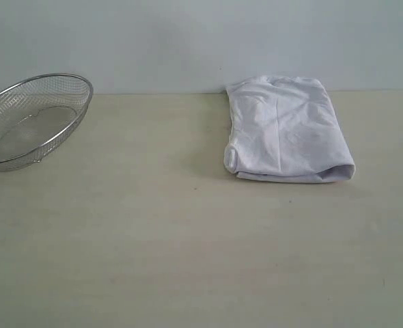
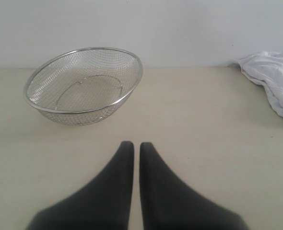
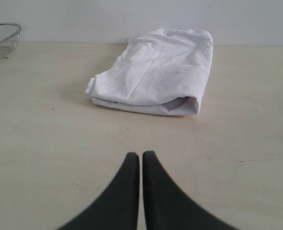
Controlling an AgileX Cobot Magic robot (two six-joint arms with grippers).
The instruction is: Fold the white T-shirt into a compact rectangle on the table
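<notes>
The white T-shirt (image 1: 287,130) lies on the pale table (image 1: 154,246) at the back right as a compact folded bundle, its rolled fold facing the front. It also fills the far middle of the right wrist view, white T-shirt (image 3: 156,72), and only its edge shows in the left wrist view, white T-shirt (image 2: 273,79). My right gripper (image 3: 141,154) is shut with nothing in it, over bare table short of the shirt. My left gripper (image 2: 133,143) is shut and empty too, in front of the basket. Neither arm shows in the exterior view.
A silver wire-mesh basket (image 1: 34,119) stands empty at the back left of the table, seen close in the left wrist view as the basket (image 2: 84,86) and at the edge of the right wrist view as the basket (image 3: 0,40). A pale wall (image 1: 188,41) rises behind the table.
</notes>
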